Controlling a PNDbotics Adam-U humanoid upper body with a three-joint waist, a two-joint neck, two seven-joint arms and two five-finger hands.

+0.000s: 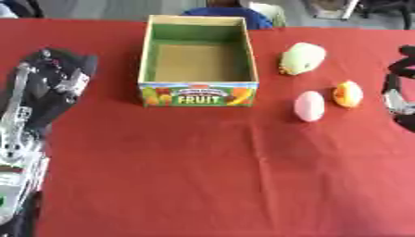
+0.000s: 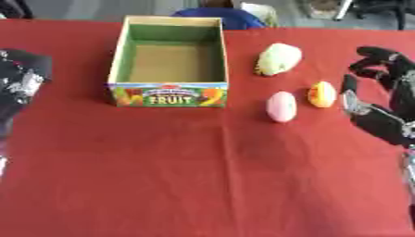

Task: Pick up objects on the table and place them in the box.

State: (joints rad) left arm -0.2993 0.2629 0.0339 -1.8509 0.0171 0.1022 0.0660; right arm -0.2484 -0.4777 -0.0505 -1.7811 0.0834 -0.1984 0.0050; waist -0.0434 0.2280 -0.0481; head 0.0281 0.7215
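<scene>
Nearest you, your left hand hovers above the red tablecloth, its fingers indistinct. Your right hand hangs open and empty beside the pink egg-shaped piece and orange fruit. Farther back, the pale green fruit lies right of the empty cardboard FRUIT box.

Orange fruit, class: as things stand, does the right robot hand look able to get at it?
Probably yes. The right robot hand hovers just beside the orange fruit, with bare red cloth between them; the pink fruit lies on its far side.

Black left hand on a silver-jointed metal forearm at nine o'clock; black right hand with silver joints at three o'clock.
</scene>
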